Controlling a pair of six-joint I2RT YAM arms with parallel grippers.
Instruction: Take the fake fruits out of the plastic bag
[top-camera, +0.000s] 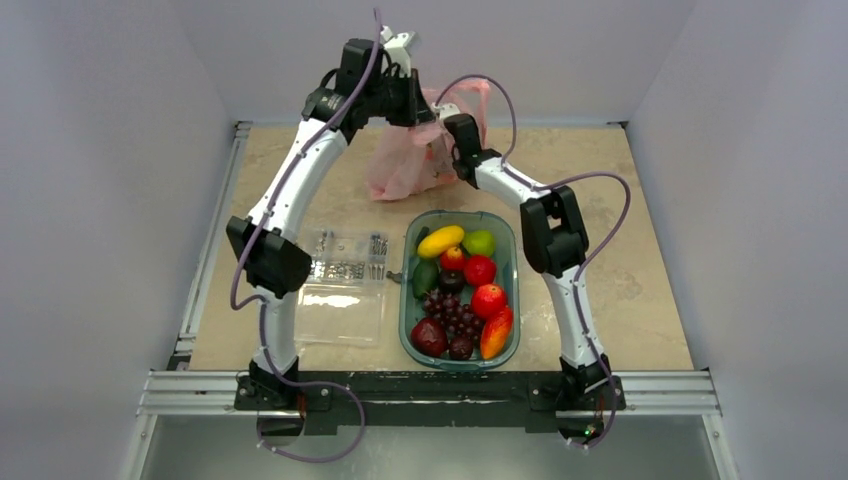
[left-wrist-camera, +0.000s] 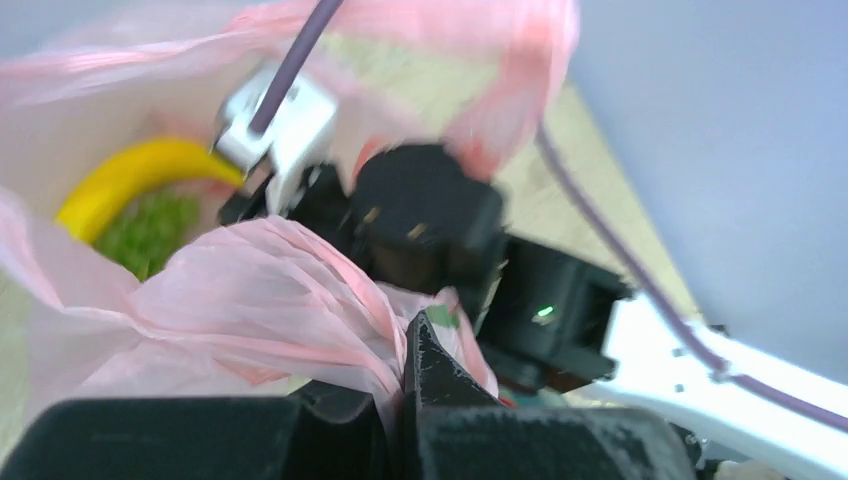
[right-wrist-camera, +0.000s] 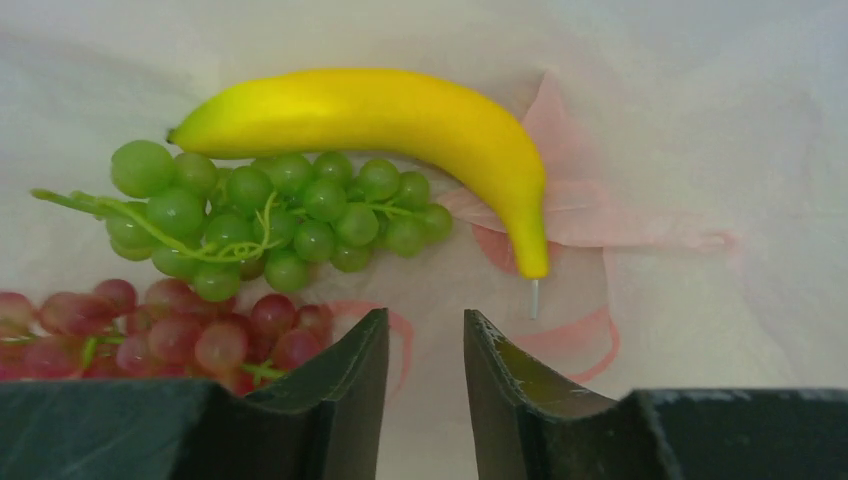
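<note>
Left pincer (left-wrist-camera: 400, 392): closed, pinching a fold of the plastic bag (left-wrist-camera: 250, 290) and holding it up off the tabletop (top-camera: 640, 260) at upper centre of the top view.

Right pincer (right-wrist-camera: 424, 335): fingers apart with a clear gap, nothing between them. It is reached into the bag mouth, with the bag wall behind it.

Bag contents, right wrist view:
- banana (right-wrist-camera: 380, 115) across the upper centre, curved, tip pointing down at right
- green grape bunch (right-wrist-camera: 280, 215) just below it, touching it
- reddish grape bunch (right-wrist-camera: 170, 335) at lower left, beside the left finger

None of these touch the pincer.

Top view: green tray (top-camera: 512, 255) at lower centre, near the bag, holding other fruit. Clear plastic box (top-camera: 345, 300) to its left.
</note>
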